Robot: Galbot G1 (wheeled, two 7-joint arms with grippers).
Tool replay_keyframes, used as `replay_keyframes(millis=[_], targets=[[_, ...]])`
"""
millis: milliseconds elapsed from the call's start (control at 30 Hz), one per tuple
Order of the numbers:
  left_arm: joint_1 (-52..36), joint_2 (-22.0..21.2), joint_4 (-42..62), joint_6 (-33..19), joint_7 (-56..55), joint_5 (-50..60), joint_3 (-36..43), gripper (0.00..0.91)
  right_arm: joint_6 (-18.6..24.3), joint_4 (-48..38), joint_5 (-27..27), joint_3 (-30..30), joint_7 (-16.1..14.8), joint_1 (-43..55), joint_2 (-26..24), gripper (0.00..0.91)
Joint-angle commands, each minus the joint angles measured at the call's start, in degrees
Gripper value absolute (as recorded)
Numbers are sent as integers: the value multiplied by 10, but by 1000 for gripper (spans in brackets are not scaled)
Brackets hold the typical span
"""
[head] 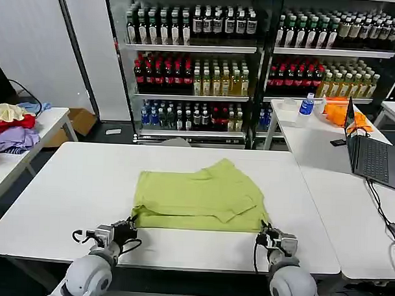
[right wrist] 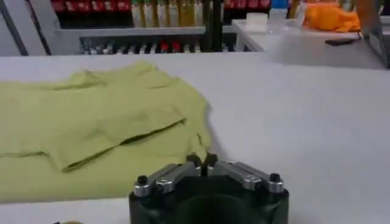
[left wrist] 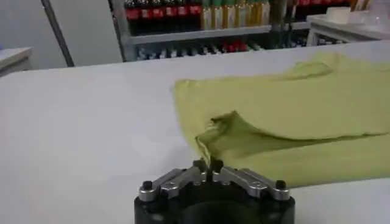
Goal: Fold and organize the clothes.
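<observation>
Two claws grip the near corners of the lime T-shirt, which lies partly folded on the white counter, its long axis running left to right: the left claw closed on the left corner, the right claw closed on the right corner.

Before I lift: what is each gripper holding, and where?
Left gripper pinches the T-shirt at its near left corner; right gripper pinches its near right corner.
</observation>
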Motion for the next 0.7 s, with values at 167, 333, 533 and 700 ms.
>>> replay_keyframes(millis=[167, 333, 533, 700], targets=[[91, 26, -91, 2, -3, 8, -21, 40, 3, 135, -64, 36, -15, -169, 2, 0], [133, 33, -120, 2, -3, 14, -41, 302, -7, 140, -94, 35, -22, -183, 5, 222], [161, 36, -151, 11, -2, 26, -61, 907, -7, 158, -101, 55, -30, -175, 2, 907], [173, 44, -177, 12, -8, 41, -85, 907, -7, 174, -79, 77, -31, -149, -12, 907]])
